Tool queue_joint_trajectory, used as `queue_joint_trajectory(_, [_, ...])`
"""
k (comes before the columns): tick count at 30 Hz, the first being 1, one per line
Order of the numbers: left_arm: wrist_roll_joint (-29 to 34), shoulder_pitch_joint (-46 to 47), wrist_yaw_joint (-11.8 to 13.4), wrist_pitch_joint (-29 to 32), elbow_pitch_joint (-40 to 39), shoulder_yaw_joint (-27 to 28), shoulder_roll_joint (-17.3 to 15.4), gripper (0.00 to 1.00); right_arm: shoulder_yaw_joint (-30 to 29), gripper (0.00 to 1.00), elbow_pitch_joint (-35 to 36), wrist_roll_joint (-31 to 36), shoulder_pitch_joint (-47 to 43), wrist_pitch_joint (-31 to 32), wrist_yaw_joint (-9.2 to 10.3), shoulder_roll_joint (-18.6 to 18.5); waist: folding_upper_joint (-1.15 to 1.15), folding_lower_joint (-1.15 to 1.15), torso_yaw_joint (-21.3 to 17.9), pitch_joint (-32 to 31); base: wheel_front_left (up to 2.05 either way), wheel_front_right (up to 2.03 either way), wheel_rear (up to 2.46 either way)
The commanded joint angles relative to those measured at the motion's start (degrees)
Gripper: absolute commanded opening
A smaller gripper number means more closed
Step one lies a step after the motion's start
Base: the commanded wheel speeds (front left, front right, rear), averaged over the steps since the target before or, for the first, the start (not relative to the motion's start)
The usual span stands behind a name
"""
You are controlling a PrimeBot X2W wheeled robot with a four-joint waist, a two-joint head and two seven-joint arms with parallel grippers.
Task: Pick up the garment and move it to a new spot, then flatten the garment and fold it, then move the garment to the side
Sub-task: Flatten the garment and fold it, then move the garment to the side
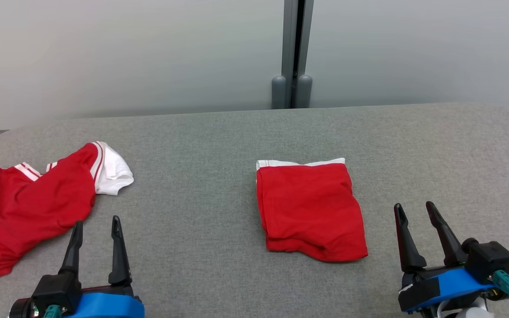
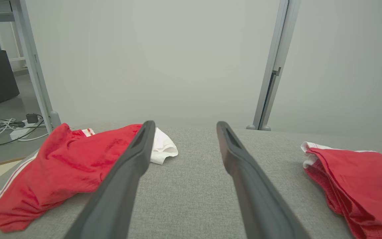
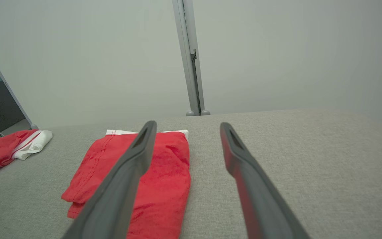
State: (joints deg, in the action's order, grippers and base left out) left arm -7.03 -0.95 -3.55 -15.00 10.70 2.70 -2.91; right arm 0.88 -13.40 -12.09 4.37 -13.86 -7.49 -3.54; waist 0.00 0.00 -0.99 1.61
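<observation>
Two red garments on grey counter (image 1: 201, 145): folded garment (image 1: 312, 207) flat at centre, crumpled garment (image 1: 33, 207) with white trim at far left, well apart. At near edge, left tool (image 1: 96, 221) spread wide, empty, just beside crumpled garment; right tool (image 1: 414, 204) spread wide, empty, right of folded garment.

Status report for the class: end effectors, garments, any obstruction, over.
Left end effector open, empty. Right end effector open, empty. Folded red garment lies centre; crumpled red garment at left. No obstruction seen.
</observation>
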Motion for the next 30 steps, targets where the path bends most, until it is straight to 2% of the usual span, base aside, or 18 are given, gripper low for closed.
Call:
queue_joint_trajectory(1, [0.25, 0.23, 0.21, -0.27, -0.01, -0.3, 0.03, 1.0, -0.28, 1.0, 0.39, 0.6, -1.06, 0.15, -0.01, 0.27, 0.0, 0.0, 0.18, 0.05, 0.0, 0.0, 0.0])
queue_joint_trajectory(9, [0.09, 1.01, 0.37, -0.27, -0.32, -0.32, 0.04, 1.0, -1.3, 1.0, -0.12, 0.8, 0.82, 0.57, -0.01, 0.43, 0.0, 0.0, 0.56, 0.77, 0.0, 0.0, 0.0])
queue_joint_trajectory(19, [-0.36, 4.28, -0.1, -0.27, -0.18, -1.26, 0.04, 1.0, -0.5, 1.0, -1.4, 3.1, 12.05, 3.18, -0.01, -0.72, 0.0, 0.0, 2.24, 4.92, 0.0, 0.0, 0.0])
queue_joint_trajectory(23, [-1.17, 6.55, 0.21, -0.27, -0.12, -2.28, 0.04, 1.0, -0.18, 1.0, -3.93, 4.19, 16.21, 4.8, -0.01, -1.81, 0.0, 0.0, 3.74, 7.38, 0.0, 0.0, 0.0])
queue_joint_trajectory(30, [-2.51, 9.23, 0.72, -0.27, 0.19, -3.6, 0.04, 1.0, -0.25, 1.0, -12.34, 5.53, 20.47, 7.0, -0.01, -3.2, 0.0, 0.0, 5.75, 11.12, 0.0, 0.0, 0.0])
